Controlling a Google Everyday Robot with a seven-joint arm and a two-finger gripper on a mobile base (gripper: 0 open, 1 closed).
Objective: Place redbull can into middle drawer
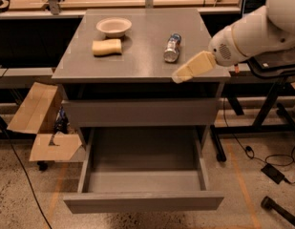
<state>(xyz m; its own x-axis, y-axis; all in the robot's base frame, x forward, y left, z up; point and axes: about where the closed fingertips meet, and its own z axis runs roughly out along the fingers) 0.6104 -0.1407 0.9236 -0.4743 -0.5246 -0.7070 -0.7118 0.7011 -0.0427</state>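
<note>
Centrally, grey cabinet (140, 111) with tabletop (137, 63); middle drawer (144, 202) pulled open toward the near side. White arm (252, 30) enters from right. Bowl (113, 26) and sponge (107, 47), far left. The redbull can (172, 47) lies right of centre. The tool (181, 74) is over the near right edge, near the can; grip state cannot be told.

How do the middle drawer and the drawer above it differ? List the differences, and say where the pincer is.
The middle drawer is pulled far out, its floor showing; the upper drawer is shut. The middle drawer sits lower; the upper drawer lies just under the tabletop. Both have plain grey fronts. The pincer hovers over the tabletop's front right edge, apart from the redbull can.
</note>
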